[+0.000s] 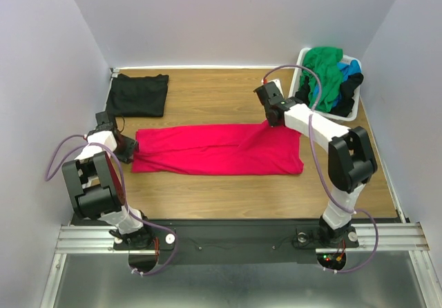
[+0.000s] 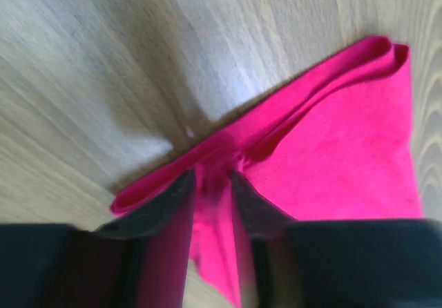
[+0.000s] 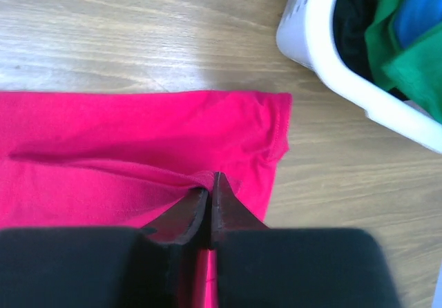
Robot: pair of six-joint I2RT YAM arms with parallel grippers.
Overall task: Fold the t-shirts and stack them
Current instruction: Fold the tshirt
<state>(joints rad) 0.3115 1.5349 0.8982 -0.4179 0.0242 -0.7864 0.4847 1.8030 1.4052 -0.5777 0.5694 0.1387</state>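
A large pinkish-red t-shirt (image 1: 214,149) lies folded into a long strip across the middle of the table. My left gripper (image 1: 128,148) is at its left end, and in the left wrist view (image 2: 213,180) its fingers are closed on a bunch of the red cloth (image 2: 331,149). My right gripper (image 1: 271,118) is near the shirt's far right corner. In the right wrist view (image 3: 210,187) it is shut on a pinch of the red shirt (image 3: 138,142), pulling up a ridge. A folded black t-shirt (image 1: 138,94) lies at the back left.
A white laundry basket (image 1: 297,80) stands at the back right, also in the right wrist view (image 3: 359,90). It holds a green shirt (image 1: 324,70), a blue one (image 1: 351,68) and a black one (image 1: 349,90). Walls enclose the table on three sides.
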